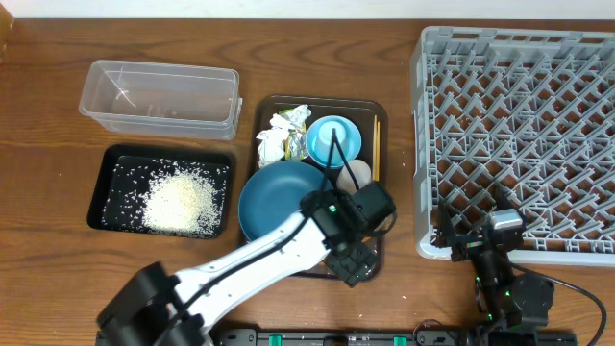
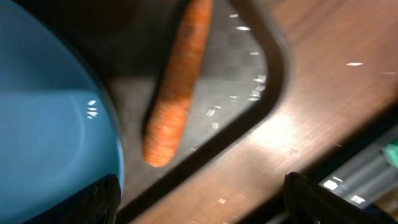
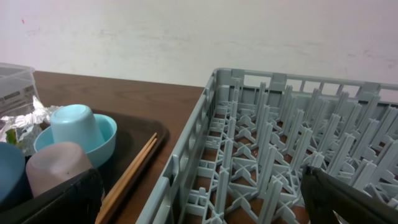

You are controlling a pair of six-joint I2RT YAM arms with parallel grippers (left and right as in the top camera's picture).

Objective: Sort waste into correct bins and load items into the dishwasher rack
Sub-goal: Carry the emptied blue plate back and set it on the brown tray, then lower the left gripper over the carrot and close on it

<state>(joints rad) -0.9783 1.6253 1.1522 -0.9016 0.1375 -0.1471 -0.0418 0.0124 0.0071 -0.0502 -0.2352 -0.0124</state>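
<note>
The left wrist view alone is showing the carrot [image 2: 174, 99]. It is lying on the dark-brown serving tray [image 2: 273, 81] just ahead of the left gripper [image 2: 200, 186], touching neither finger. The gripper's fingers are standing spread wide and pinching nothing. The dark-blue bowl [image 2: 50, 124] is sitting just beside the carrot.

In the overhead view the left arm is covering that spot.

The right wrist view is showing an upturned pale-blue cup [image 3: 74, 124] sitting inside the pale-blue bowl [image 3: 106, 140]. A whitish cup [image 3: 53, 165] is standing nearer the right gripper [image 3: 202, 180], which is also spread and empty. The chopsticks [image 3: 134, 168] are lying between the cups and the dishwasher rack [image 3: 280, 124].

The overhead is showing the crumpled wrappers [image 1: 283, 136] in the serving tray. It is also showing the black tray [image 1: 101, 187] holding the rice [image 1: 178, 200] and the clear tub [image 1: 159, 96], both well apart from the left gripper.
</note>
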